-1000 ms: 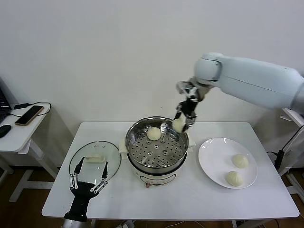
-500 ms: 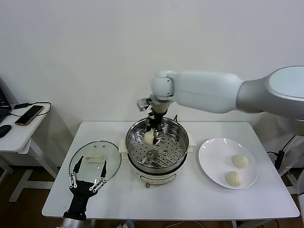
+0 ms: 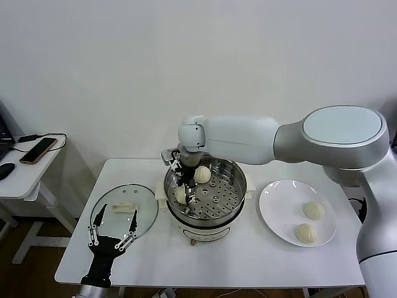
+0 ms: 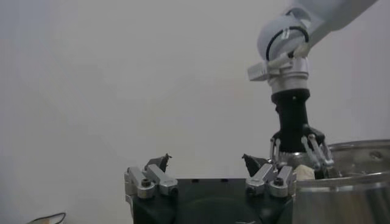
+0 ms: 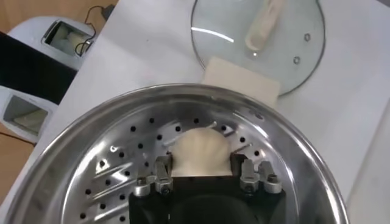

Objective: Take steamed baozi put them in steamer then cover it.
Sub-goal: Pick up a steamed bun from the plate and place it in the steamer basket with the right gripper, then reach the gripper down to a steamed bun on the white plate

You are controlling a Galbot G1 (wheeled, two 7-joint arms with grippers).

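Observation:
The steel steamer (image 3: pixel 236 186) sits mid-table on its cream pot base. My right gripper (image 3: pixel 183 194) reaches down into its left side, opening around a cream baozi (image 3: pixel 180 196) low over the perforated floor; the right wrist view shows the bun (image 5: pixel 200 152) between the fingers, with the steamer wall (image 5: pixel 109 158) around it. A second baozi (image 3: pixel 202 174) lies at the steamer's back. Two more baozi (image 3: pixel 314 210) (image 3: pixel 305 233) rest on the white plate (image 3: pixel 276 214). My left gripper (image 3: pixel 113 228) is open and empty at the front left, over the glass lid (image 3: pixel 149 205).
The glass lid with its cream handle lies flat left of the steamer, also in the right wrist view (image 5: pixel 286 55). A side table with a phone (image 3: pixel 38 150) stands at far left. The left wrist view shows the right gripper (image 4: pixel 298 152) at the steamer rim (image 4: pixel 341 176).
My right arm carried the baozi from above the steamer's far right rim across to its left side and lowered it inside. The left arm has barely moved.

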